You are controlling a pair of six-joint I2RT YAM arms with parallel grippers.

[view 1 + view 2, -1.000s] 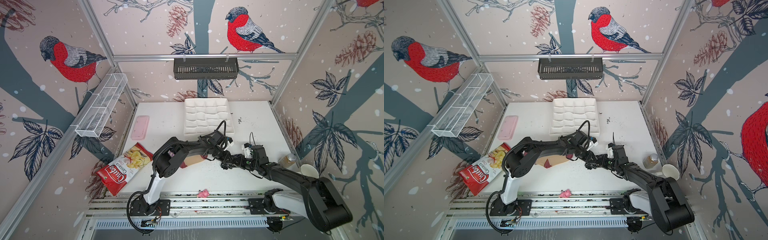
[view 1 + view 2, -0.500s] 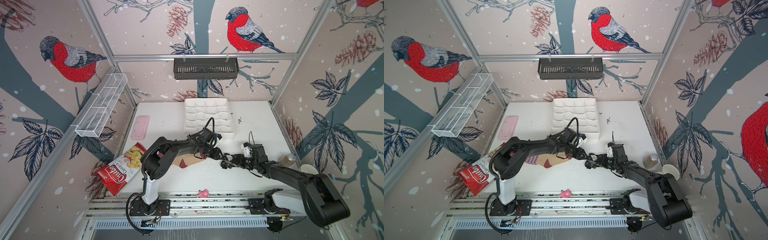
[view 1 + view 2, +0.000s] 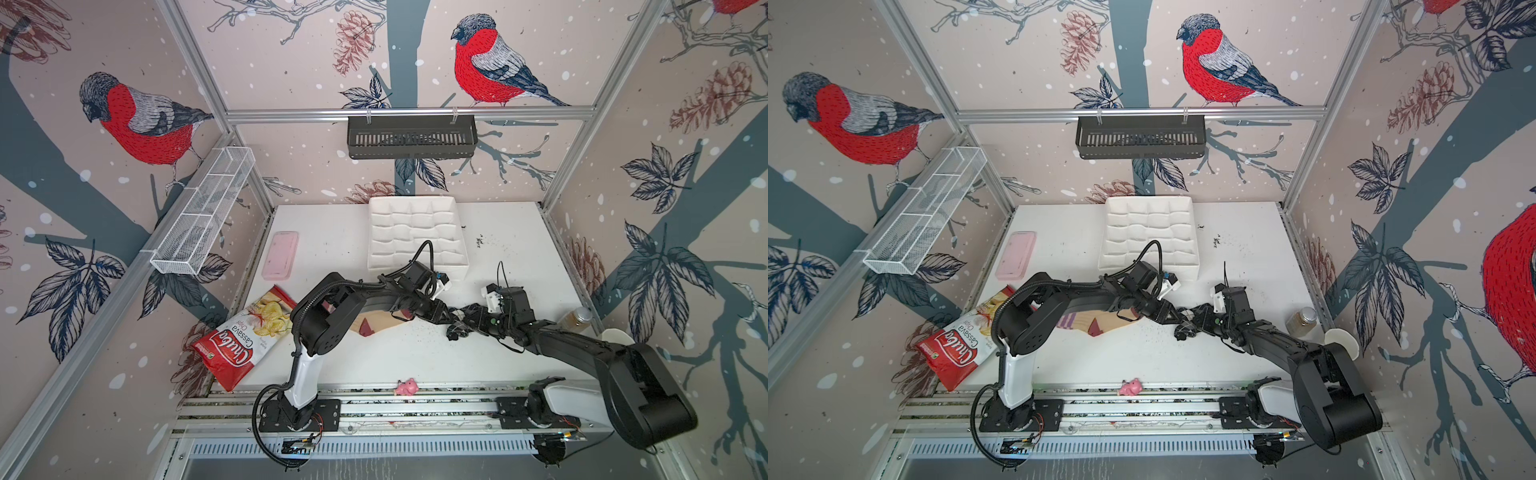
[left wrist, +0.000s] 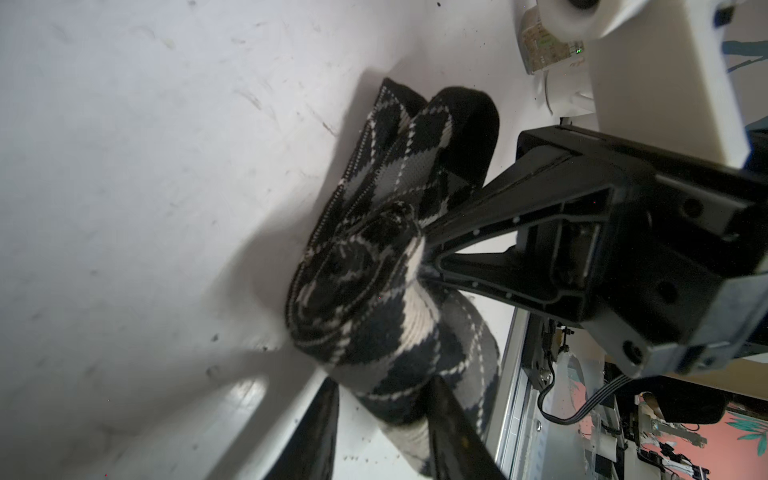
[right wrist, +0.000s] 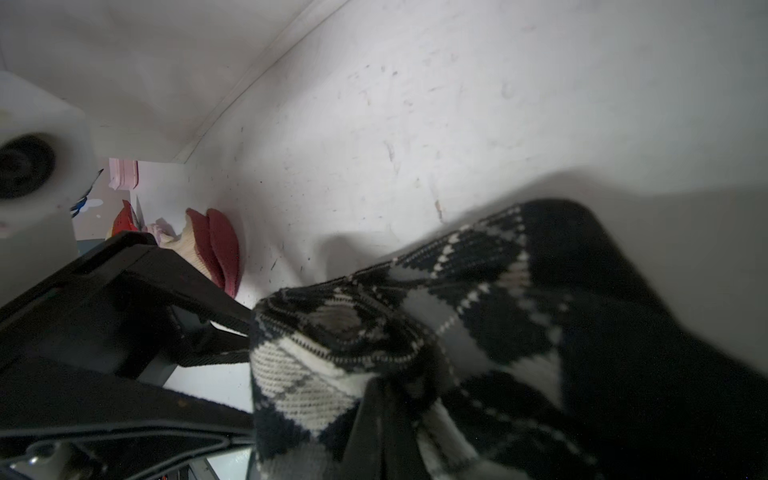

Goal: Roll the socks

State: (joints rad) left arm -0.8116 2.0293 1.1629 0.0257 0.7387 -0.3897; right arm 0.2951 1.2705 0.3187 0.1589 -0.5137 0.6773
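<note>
The black-grey-white argyle sock (image 3: 457,331) (image 3: 1185,329) is wound into a roll (image 4: 357,286) at mid-table between both grippers. My right gripper (image 5: 384,399) (image 3: 464,326) is shut on it, fingertips pinching the fabric at the roll's side. My left gripper (image 4: 383,384) (image 3: 452,319) straddles the roll's loose end. One finger touches the fabric, while bare table shows between the other and the sock. The tan sock (image 3: 376,325) (image 3: 1100,322) with a maroon toe lies flat under the left arm, partly hidden.
A red-and-white chips bag (image 3: 245,332) hangs over the left table edge, with a pink case (image 3: 280,254) behind it. A white compartment tray (image 3: 415,237) stands at the back. A jar (image 3: 578,319) and a white cup (image 3: 619,334) sit far right. A pink toy (image 3: 406,387) lies on the front rail.
The left gripper's jaws have widened on the argyle sock. The left arm's elbow swung left and has come partway back. The right gripper has stayed shut on the roll.
</note>
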